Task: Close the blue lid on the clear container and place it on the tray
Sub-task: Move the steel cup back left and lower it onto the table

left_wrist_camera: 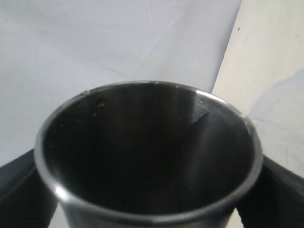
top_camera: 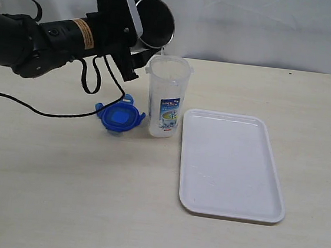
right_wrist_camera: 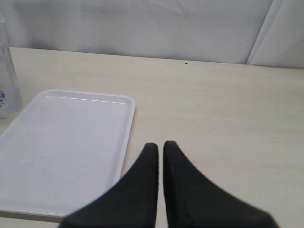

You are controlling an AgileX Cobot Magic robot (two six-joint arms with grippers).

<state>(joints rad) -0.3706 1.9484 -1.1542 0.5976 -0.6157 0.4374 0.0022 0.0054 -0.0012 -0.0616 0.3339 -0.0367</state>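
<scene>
Hardly any of the job looks done. The left gripper [top_camera: 137, 31] is clamped around a steel cup [top_camera: 157, 21], one finger on each side of it. It holds the cup tipped over on its side, with the rim just above the open mouth of the clear container [top_camera: 167, 100], pouring into it. A thin stream of liquid is running out.

The container stands upright on the worktop [top_camera: 57, 195], near the middle and just left of the tray [top_camera: 232, 166], close to the tray's far left corner but not on it. Its top is open. The blue lid [top_camera: 119, 118] lies flat on the worktop just left of the container's foot, with its flaps spread, and nothing is touching it. The tray is bare.

The right gripper [right_wrist_camera: 160, 156] has its fingers pressed together with nothing between them, and it hangs over the worktop beside the tray.

As I read it, every step of the task is left to do. The cup has to be put aside, the lid picked up and snapped onto the container, and the closed container set on the tray.
</scene>
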